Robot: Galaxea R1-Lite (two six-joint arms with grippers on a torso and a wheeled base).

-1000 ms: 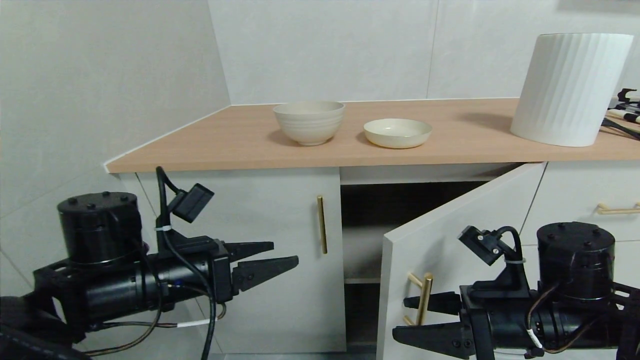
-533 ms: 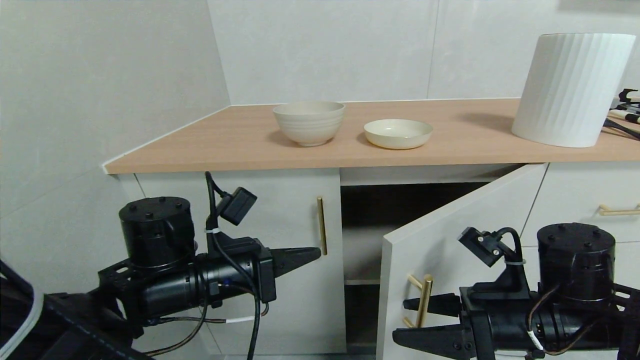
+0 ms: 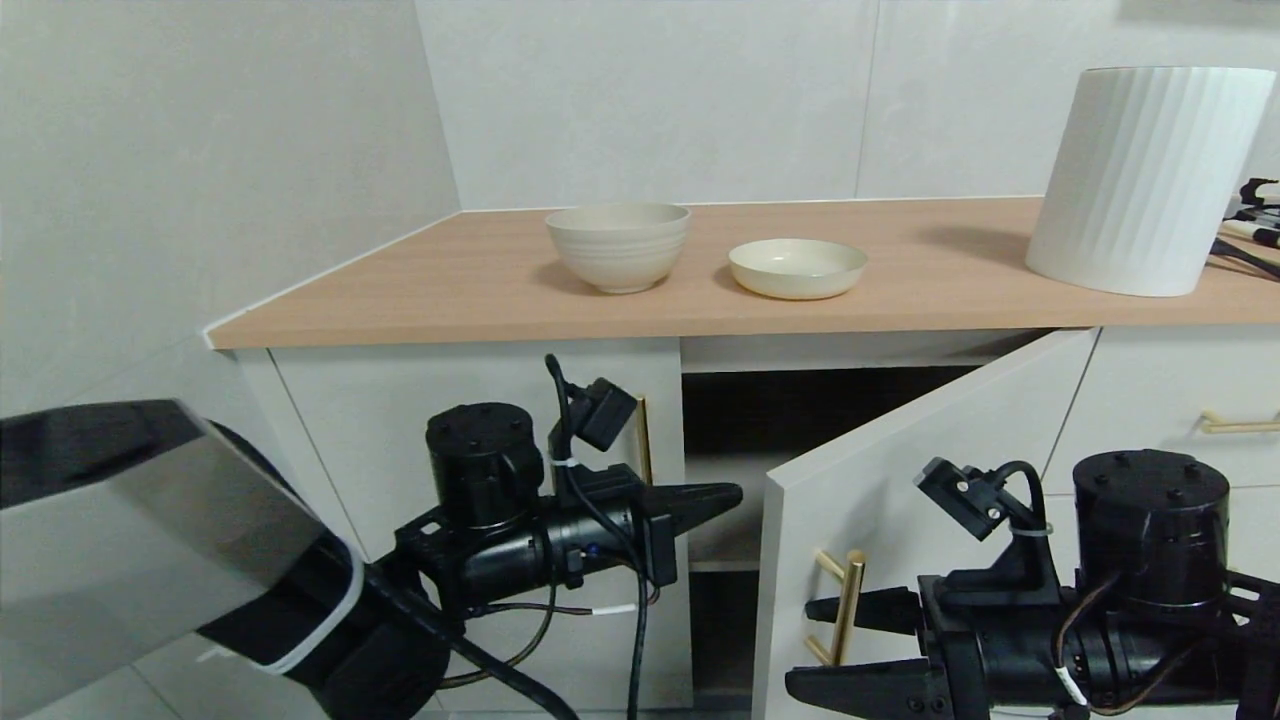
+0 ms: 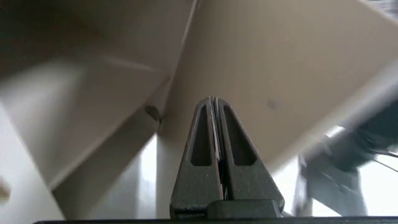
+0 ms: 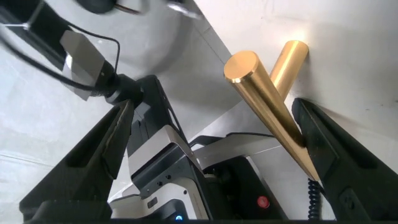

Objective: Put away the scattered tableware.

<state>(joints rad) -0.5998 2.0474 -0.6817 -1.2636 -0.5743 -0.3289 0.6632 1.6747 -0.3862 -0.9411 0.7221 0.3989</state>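
Observation:
A beige ribbed bowl and a shallow cream dish stand side by side on the wooden countertop. Below it, my left gripper is shut and empty, its tip at the edge of the open cabinet. From the left wrist, the shut gripper points between the cabinet interior and the open door's inner face. My right gripper is open low down, its fingers either side of the brass handle on the half-open right door. The handle lies between the right gripper fingers, closest to one.
A tall white ribbed container stands at the counter's right, with dark utensils behind it. The left cabinet door is closed, with its own brass handle. A shelf shows inside. A drawer handle is at far right.
My left arm has swung right toward the cabinet opening, and its gripper has gone from open to shut. The right arm and the dishes have stayed put.

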